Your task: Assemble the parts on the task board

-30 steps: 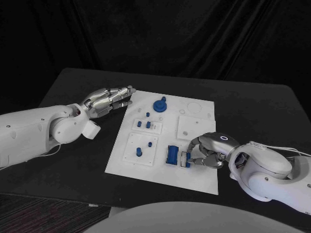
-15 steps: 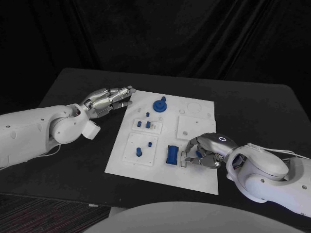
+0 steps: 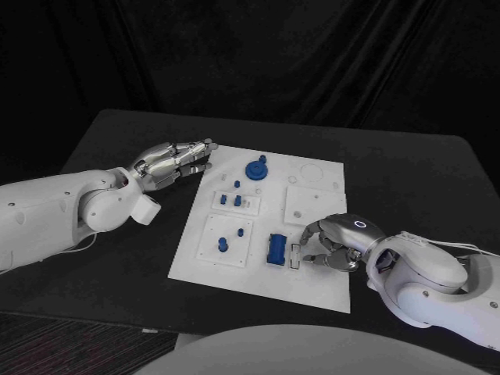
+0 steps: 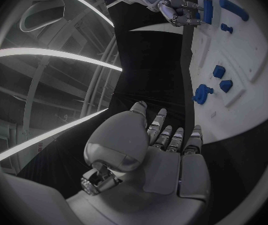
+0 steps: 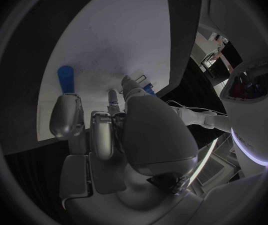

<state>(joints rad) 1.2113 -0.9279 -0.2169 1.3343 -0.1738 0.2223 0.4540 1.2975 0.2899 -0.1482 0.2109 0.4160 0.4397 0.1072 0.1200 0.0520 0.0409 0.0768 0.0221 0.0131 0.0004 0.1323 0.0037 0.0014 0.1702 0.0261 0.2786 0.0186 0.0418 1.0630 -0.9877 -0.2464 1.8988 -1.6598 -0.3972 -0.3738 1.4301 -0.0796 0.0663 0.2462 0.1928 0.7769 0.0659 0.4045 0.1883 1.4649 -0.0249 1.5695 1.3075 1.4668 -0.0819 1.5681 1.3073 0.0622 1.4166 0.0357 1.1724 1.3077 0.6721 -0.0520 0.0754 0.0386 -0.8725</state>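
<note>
Black desk [image 3: 430, 180], carrying one white task board [image 3: 318, 203] at its middle, set askew. Board holds a large round blue part [image 3: 255, 169] lying flat at its far side, and several recessed panels: a small panel below with short blue pegs [image 3: 239, 201] upright in a row; a near-left panel with a blue knob [image 3: 222, 246] and a smaller blue stud [image 3: 240, 232]; a near-middle slot with a long blue block [image 3: 276, 249] lying in it. Two white arms, each ending in a silver hand. Right hand [image 3: 331, 251] hovers over the board, just beside the long blue block, fingers curled down and inward toward a small blue piece [image 5: 148, 89] at the fingertips; in the right wrist view this piece shows just beyond the fingertips [image 5: 126, 81], whether it is pinched cannot be told. The same view shows a rounded blue part [image 5: 66, 78] on the white plate, apart from the fingers. Left hand [image 3: 173, 162] hovers over the desk at the board's far-left corner, touching no part, fingers stretched out, nothing held; the large round blue part lies near it, on the board, apart
</note>
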